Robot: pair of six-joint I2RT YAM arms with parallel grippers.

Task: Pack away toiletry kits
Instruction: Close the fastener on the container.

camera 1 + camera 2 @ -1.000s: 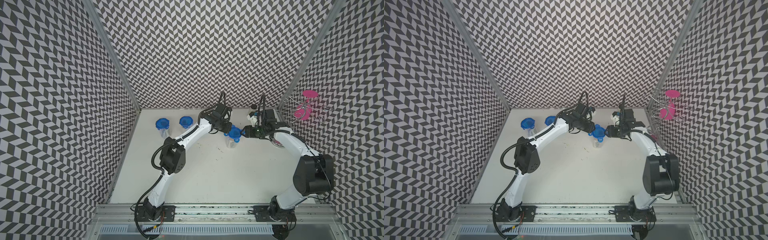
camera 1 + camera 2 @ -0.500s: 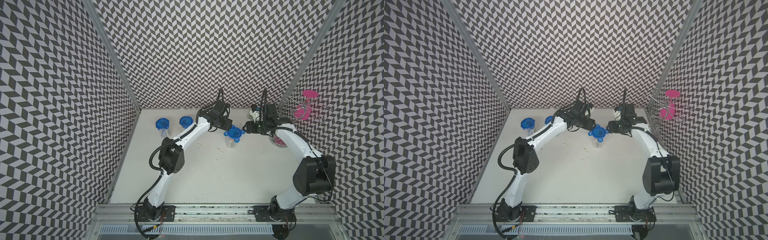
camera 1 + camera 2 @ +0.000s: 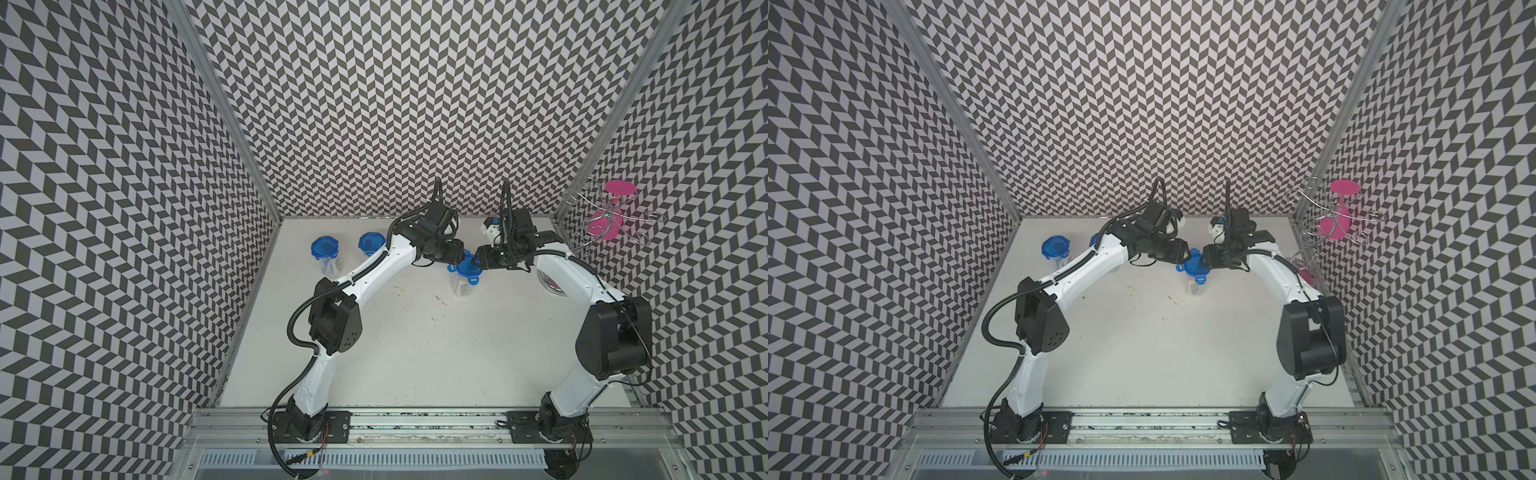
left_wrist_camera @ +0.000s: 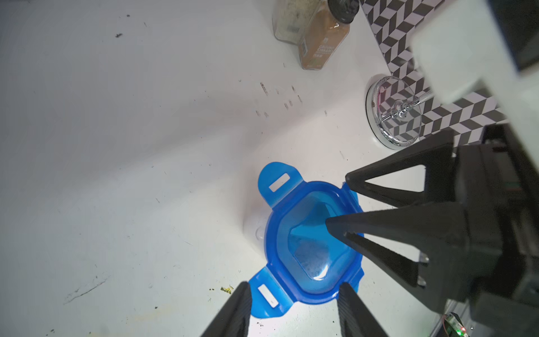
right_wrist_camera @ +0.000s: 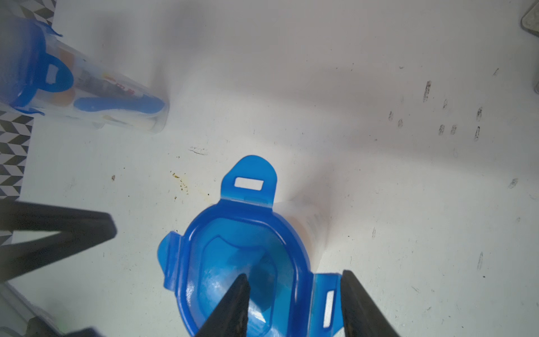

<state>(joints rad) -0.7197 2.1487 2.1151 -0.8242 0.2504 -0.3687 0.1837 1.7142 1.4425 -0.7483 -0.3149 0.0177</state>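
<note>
Rear cup (image 3: 1095,239) mostly behind left arm (image 3: 1100,261)

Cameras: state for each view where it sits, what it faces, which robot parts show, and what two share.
Both top views: high over the base rail, looking down and forward at the whole table; both arms, left hand and right hand show.
Left wrist: on the left arm, looking down past its own fingers at the blue lid; the right hand's fingers show too.
Right wrist: on the right arm, looking down at that lid; own fingers and one left finger show.
Shared: the lid, in both wrist views.
</note>
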